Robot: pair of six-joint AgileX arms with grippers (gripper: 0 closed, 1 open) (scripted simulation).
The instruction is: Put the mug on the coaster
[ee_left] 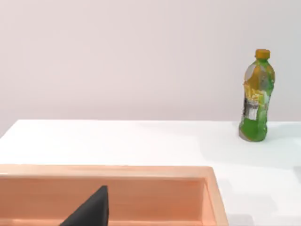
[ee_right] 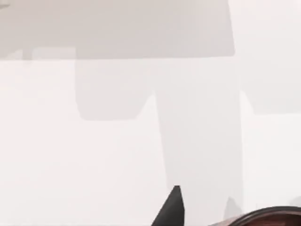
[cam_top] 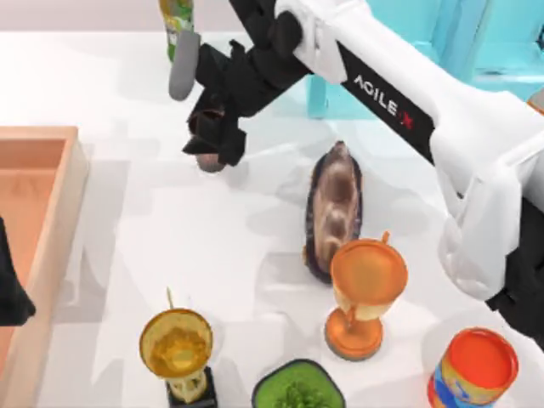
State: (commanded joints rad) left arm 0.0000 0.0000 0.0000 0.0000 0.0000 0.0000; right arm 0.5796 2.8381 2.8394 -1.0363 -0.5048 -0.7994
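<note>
My right jaws (cam_top: pixel 214 143), upper left, grip the small pinkish-brown streaked mug (cam_top: pixel 210 160) by its rim; it seems light, stiff, maybe slippery.

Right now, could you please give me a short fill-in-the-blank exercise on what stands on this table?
1. My right gripper is at the ___, close to the grey coaster.
2. My left gripper is parked over the wooden tray at the table's ___ side.
3. The bottle beside the coaster has an ___ cap.
4. The gold trophy stands left of the ___-topped pot.

Missing words: mug; left; orange; green.
</note>
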